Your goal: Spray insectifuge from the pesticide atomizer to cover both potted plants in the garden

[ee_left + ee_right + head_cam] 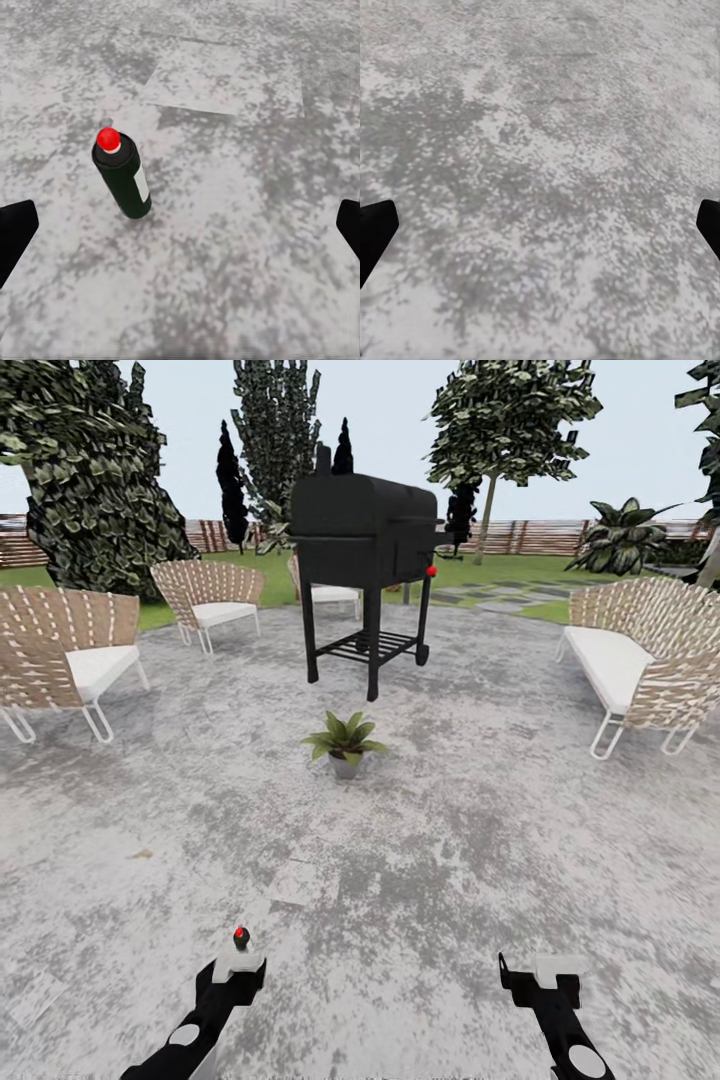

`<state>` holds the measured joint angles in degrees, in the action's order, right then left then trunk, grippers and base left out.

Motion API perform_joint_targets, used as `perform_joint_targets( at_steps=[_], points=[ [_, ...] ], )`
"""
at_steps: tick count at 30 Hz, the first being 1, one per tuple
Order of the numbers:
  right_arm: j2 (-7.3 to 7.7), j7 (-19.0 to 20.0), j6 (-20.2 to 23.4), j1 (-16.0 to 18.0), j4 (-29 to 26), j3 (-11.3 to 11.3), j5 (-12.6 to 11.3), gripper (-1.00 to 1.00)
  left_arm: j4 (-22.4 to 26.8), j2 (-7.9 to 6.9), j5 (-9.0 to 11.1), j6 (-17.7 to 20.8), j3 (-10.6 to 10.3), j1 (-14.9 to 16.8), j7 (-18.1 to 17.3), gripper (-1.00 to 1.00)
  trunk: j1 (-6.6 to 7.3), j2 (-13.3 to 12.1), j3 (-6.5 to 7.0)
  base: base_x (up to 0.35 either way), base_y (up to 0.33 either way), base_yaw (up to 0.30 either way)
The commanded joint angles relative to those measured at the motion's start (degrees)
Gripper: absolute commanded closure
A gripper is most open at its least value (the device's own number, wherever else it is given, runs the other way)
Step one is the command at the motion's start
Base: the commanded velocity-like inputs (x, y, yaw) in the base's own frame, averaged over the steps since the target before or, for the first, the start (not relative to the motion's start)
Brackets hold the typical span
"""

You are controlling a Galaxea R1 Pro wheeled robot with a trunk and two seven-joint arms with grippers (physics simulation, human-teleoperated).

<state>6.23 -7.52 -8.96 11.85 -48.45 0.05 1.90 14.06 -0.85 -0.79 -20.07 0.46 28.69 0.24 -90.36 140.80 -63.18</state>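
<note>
The pesticide atomizer [241,939], a slim dark-green bottle with a white patch and a red top, stands upright on the stone patio just ahead of my left gripper [236,972]. In the left wrist view the atomizer [124,178] sits beyond and between the wide-open fingers [13,229], touching neither. A potted plant [345,741] with broad green leaves in a grey pot stands mid-patio, in front of the grill. My right gripper [540,978] hovers low over bare stone, open and empty, its fingertips [375,225] at the picture's edges.
A black grill [366,550] stands behind the plant. Wicker seats with white cushions ring the patio: at the left [62,658], the back left [212,600] and the right [645,650]. Lawn, trees and a slatted fence [525,536] lie beyond.
</note>
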Motion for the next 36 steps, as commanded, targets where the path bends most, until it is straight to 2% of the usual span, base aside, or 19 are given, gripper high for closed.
perform_joint_targets(
  at_steps=[1, 6, 36],
  points=[
    [0.01, -0.21, -0.14, 0.02, 0.02, 0.03, 0.21, -1.00, -0.02, -0.01, -0.09, -0.21, 0.04, 0.04, 0.03, -1.00, -0.21, 0.43, -0.31, 0.000, 0.000, 0.149],
    [0.01, -0.21, -0.17, 0.02, 0.02, 0.04, 0.16, -1.00, 0.12, -0.19, -0.02, -0.23, 0.17, 0.05, 0.06, -1.00, -1.31, 2.44, -1.61, 0.000, 0.000, 0.156],
    [0.01, -0.25, -0.27, 0.02, 0.02, -0.04, 0.12, -1.00, 0.24, -0.47, 0.00, -0.21, 0.42, 0.05, 0.04, -1.00, -2.08, 2.84, -8.82, 0.000, 0.000, 0.039]
  ],
)
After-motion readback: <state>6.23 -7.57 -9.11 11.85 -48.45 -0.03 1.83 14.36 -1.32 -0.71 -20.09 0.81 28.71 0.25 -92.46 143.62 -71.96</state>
